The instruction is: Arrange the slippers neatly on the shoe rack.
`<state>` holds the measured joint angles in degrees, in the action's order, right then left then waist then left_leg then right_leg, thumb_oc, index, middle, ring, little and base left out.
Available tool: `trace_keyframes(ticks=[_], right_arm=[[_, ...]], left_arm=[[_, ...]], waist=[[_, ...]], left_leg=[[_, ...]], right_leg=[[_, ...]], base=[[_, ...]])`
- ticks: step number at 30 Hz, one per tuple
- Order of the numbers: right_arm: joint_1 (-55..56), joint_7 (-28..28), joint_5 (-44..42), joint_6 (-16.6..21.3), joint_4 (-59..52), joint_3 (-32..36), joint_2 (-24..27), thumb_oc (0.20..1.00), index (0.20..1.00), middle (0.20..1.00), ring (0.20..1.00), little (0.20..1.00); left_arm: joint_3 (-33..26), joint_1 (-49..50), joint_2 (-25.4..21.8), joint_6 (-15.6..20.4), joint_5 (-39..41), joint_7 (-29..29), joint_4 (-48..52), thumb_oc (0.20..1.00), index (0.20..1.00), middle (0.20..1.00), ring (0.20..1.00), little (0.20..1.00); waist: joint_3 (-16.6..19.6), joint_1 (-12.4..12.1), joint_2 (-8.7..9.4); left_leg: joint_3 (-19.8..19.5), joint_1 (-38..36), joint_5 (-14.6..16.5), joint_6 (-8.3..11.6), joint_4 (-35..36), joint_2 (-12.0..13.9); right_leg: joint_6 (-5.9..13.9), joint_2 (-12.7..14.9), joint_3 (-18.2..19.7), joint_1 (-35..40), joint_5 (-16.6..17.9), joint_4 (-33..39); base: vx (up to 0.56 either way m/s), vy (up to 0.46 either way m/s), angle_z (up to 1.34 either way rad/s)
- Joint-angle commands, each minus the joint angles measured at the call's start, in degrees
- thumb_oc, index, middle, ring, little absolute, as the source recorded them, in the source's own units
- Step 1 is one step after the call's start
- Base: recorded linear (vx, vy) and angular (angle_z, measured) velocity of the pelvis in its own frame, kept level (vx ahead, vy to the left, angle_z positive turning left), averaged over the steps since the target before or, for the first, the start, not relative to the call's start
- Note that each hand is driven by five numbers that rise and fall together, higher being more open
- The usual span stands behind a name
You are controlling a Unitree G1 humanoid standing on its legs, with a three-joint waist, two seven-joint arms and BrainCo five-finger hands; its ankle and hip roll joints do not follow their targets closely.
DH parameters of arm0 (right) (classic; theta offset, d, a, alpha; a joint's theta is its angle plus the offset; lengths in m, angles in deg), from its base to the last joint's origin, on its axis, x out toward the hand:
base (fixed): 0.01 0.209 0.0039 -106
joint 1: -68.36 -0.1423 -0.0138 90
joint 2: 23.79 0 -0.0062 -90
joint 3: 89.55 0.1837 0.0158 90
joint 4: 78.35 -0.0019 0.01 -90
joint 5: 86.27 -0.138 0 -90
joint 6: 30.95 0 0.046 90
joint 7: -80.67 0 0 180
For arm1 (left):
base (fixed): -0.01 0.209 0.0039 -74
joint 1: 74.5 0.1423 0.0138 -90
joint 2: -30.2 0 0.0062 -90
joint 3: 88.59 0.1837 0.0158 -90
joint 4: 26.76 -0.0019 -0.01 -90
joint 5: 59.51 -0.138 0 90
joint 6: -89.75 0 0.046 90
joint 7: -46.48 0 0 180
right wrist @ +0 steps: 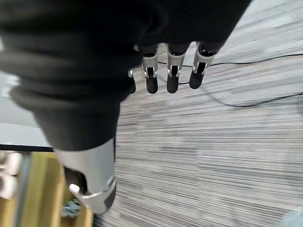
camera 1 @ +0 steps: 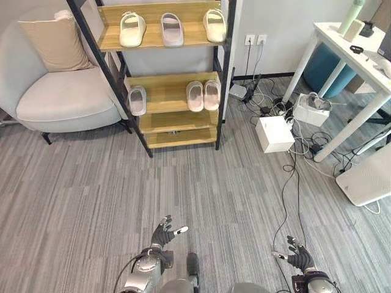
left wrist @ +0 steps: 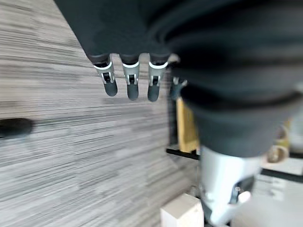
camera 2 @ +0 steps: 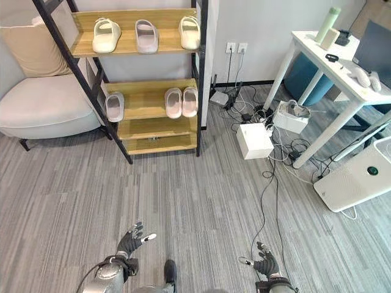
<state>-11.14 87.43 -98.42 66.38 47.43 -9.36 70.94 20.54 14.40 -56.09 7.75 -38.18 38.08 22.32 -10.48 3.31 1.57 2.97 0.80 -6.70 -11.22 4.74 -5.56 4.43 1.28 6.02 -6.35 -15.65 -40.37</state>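
- The left hand [camera 1: 164, 235] hangs low at 7 o'clock, fingers straight and empty; the right hand [camera 1: 299, 255] at 5 o'clock is also relaxed and empty.
- At 12 o'clock stands the wooden black-framed shoe rack [camera 1: 164, 97].
- The six pale foam slippers [camera 1: 195, 96] lie on its two upper shelves.
- They look light, soft and slightly slippery; I would pinch one at the strap.

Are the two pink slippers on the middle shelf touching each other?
Touching. The left eye view shows the pink slippers side by side on the middle shelf, with no gap between them.
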Motion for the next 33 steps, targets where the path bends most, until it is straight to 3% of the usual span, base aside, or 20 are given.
trace_keyframes(ticks=[1, 2, 3, 5, 8, 10, 12, 13, 16, 17, 21, 22, 25, 27, 32, 33], right_arm=[[-2.08, -0.12, 0.25, 1.63, -1.18, 0.93, 0.49, 1.000, 1.000, 1.000, 1.000, 1.000], [-2.24, 0.01, -0.03, 1.68, -1.07, 0.97, 0.47, 1.000, 1.000, 1.000, 1.000, 1.000], [-2.25, 0.09, -0.68, 2.02, -0.05, 1.14, 0.41, 1.000, 1.000, 1.000, 1.000, 1.000], [-1.40, 0.06, -1.02, 2.17, 0.56, 1.57, 0.53, 1.000, 1.000, 1.000, 1.000, 1.000], [0.20, -0.39, -1.61, 2.09, 0.28, 2.04, 0.88, 1.000, 1.000, 1.000, 1.000, 1.000], [1.53, -0.93, -2.49, 2.52, 0.75, 3.01, 1.79, 1.000, 1.000, 1.000, 1.000, 1.000], [2.06, -1.05, -3.02, 2.79, 0.34, 3.41, 2.05, 1.000, 1.000, 1.000, 1.000, 1.000], [2.17, -1.06, -3.55, 2.85, 0.45, 3.79, 2.71, 1.000, 1.000, 1.000, 1.000, 1.000], [2.31, -1.42, -3.66, 2.86, -0.83, 4.00, 3.75, 1.000, 1.000, 1.000, 1.000, 1.000], [2.14, -1.37, -3.60, 2.69, -0.71, 3.96, 3.93, 1.000, 1.000, 1.000, 1.000, 1.000], [1.63, -1.11, -3.18, 2.72, -0.83, 3.80, 4.37, 1.000, 1.000, 1.000, 1.000, 1.000], [1.85, -0.84, -2.67, 2.77, -0.81, 3.81, 4.37, 1.000, 1.000, 1.000, 1.000, 1.000], [2.15, -0.37, -1.62, 2.67, -0.26, 3.59, 4.38, 1.000, 1.000, 1.000, 1.000, 1.000], [2.12, -0.07, -1.14, 2.56, 0.16, 3.48, 4.30, 1.000, 1.000, 1.000, 1.000, 1.000], [2.29, -0.99, -1.04, 1.90, 0.91, 3.52, 3.89, 1.000, 1.000, 1.000, 1.000, 1.000], [2.45, -0.95, -0.67, 1.58, 1.00, 3.67, 3.82, 1.000, 1.000, 1.000, 1.000, 1.000]], left_arm=[[-1.35, -0.85, -1.91, 1.83, -1.38, 0.34, 3.53, 1.000, 1.000, 1.000, 1.000, 1.000], [-1.44, -1.10, -2.16, 1.96, -1.23, 0.40, 3.46, 1.000, 1.000, 1.000, 1.000, 1.000], [-1.77, -1.49, -2.21, 2.02, -1.13, 0.37, 3.13, 1.000, 1.000, 1.000, 1.000, 1.000], [-2.27, -2.78, -2.18, 2.18, -1.79, 0.47, 1.74, 1.000, 1.000, 1.000, 1.000, 1.000], [-1.27, -3.43, -1.67, 2.50, -2.33, 1.04, 0.72, 1.000, 1.000, 1.000, 1.000, 1.000], [-1.32, -3.06, -0.83, 2.42, -2.12, 1.40, -0.12, 1.000, 1.000, 1.000, 1.000, 1.000], [-1.08, -2.93, -0.78, 2.36, -1.88, 1.43, 0.23, 1.000, 1.000, 1.000, 1.000, 1.000], [-0.46, -3.71, -0.53, 2.25, -1.73, 1.81, -0.43, 1.000, 1.000, 1.000, 1.000, 1.000], [-0.21, -3.63, -0.52, 2.47, -1.43, 1.77, -0.26, 1.000, 1.000, 1.000, 1.000, 1.000], [-0.21, -3.49, -0.66, 2.42, -1.34, 1.75, 0.05, 1.000, 1.000, 1.000, 1.000, 1.000], [-0.15, -2.66, -0.98, 2.34, -1.53, 1.66, 0.19, 1.000, 1.000, 1.000, 1.000, 1.000], [0.17, -2.69, -0.98, 2.15, -2.34, 1.51, -0.47, 1.000, 1.000, 1.000, 1.000, 1.000], [0.38, -3.03, -0.88, 1.92, -3.22, 1.09, -0.97, 1.000, 1.000, 1.000, 1.000, 1.000], [0.08, -3.36, -0.76, 1.82, -3.66, 0.78, -1.76, 1.000, 1.000, 1.000, 1.000, 1.000], [-0.88, -2.70, -0.31, 1.88, -3.37, 0.68, -2.85, 1.000, 1.000, 1.000, 1.000, 1.000], [-0.73, -2.34, -0.24, 2.06, -3.38, 0.73, -2.93, 1.000, 1.000, 1.000, 1.000, 1.000]], waist=[[-2.59, 0.30, 0.25], [-3.01, 0.58, -0.15], [-4.37, 2.05, 0.21], [-4.65, 3.83, 1.52], [-3.80, 5.33, 1.61], [-1.97, 5.79, 1.14], [-1.85, 6.05, 1.01], [-2.38, 6.34, 1.10], [-3.07, 5.64, 1.88], [-3.16, 5.15, 2.30], [-3.36, 3.33, 3.33], [-3.19, 2.82, 3.06], [-3.32, 1.91, 2.35], [-3.21, 1.83, 2.10], [-1.57, 1.97, 0.69], [-0.84, 2.02, 0.22]], left_leg=[[2.93, -1.15, 4.68, 9.83, -1.39, 4.09], [2.93, -2.16, 5.15, 9.95, -1.29, 4.41], [1.71, -5.99, 6.82, 10.39, -0.46, 3.92], [-0.67, -9.74, 8.73, 11.06, 0.07, 2.68], [-3.85, -11.45, 10.23, 11.85, -1.70, 3.00], [-4.28, -11.68, 10.40, 13.67, -6.39, 4.73], [-4.46, -10.92, 9.67, 14.43, -8.93, 5.16], [-5.15, -8.63, 6.87, 15.92, -15.33, 5.21], [-7.54, -4.26, 1.94, 16.42, -26.02, 3.25], [-7.81, -2.53, 2.00, 16.08, -26.97, 2.70], [-4.46, 4.01, 5.75, 14.11, -22.30, 3.15], [-2.33, 7.19, 4.89, 13.92, -15.05, 4.79], [-1.40, 8.61, -0.56, 14.86, -4.82, 7.04], [0.28, 9.78, -1.90, 15.58, -0.52, 8.20], [2.34, 8.57, -4.38, 16.40, 0.26, 9.43], [2.88, 8.23, -5.36, 16.62, 0.26, 9.34]], right_leg=[[1.19, 0.45, 1.44, 1.08, 16.12, 16.16], [1.01, -0.47, -0.10, -1.11, 14.63, 17.93], [1.36, -2.50, -3.14, -4.66, 14.67, 25.05], [2.74, -4.20, -4.70, -6.58, 18.29, 36.89], [1.74, -4.42, -1.97, -4.12, 18.11, 36.97], [-0.61, -4.72, -1.85, -1.44, 17.27, 36.35], [-1.31, -4.86, -1.90, -0.78, 16.61, 36.12], [-2.56, -4.95, -1.89, 0.83, 15.18, 35.17], [-4.18, -4.72, -0.60, 3.09, 14.19, 34.63], [-4.28, -4.24, -0.01, 3.98, 13.95, 34.81], [-3.59, -2.63, 1.20, 7.55, 12.99, 36.22], [-3.31, -2.54, 1.32, 9.18, 12.05, 36.84], [-3.23, -2.65, 2.33, 12.10, 10.12, 37.10], [-3.08, -2.36, 3.03, 13.64, 9.34, 37.14], [-2.06, -1.17, 4.29, 17.66, 8.23, 38.79], [-1.31, 0.24, 3.71, 18.44, 8.28, 39.93]], base=[[0.18, 0.016, 0.41], [0.33, -0.039, 0.42], [0.45, -0.072, 0.32], [0.57, -0.153, 0.00], [0.46, -0.200, 0.93], [0.43, -0.224, 1.00], [0.24, -0.142, 0.43], [0.24, -0.140, 0.47], [0.26, -0.162, 0.28], [0.25, -0.129, -0.13], [0.27, -0.056, -0.08], [0.27, 0.031, -0.19], [0.34, 0.058, -0.15], [0.30, 0.093, -0.24], [0.33, 0.174, -0.31], [0.40, 0.282, -0.29]])
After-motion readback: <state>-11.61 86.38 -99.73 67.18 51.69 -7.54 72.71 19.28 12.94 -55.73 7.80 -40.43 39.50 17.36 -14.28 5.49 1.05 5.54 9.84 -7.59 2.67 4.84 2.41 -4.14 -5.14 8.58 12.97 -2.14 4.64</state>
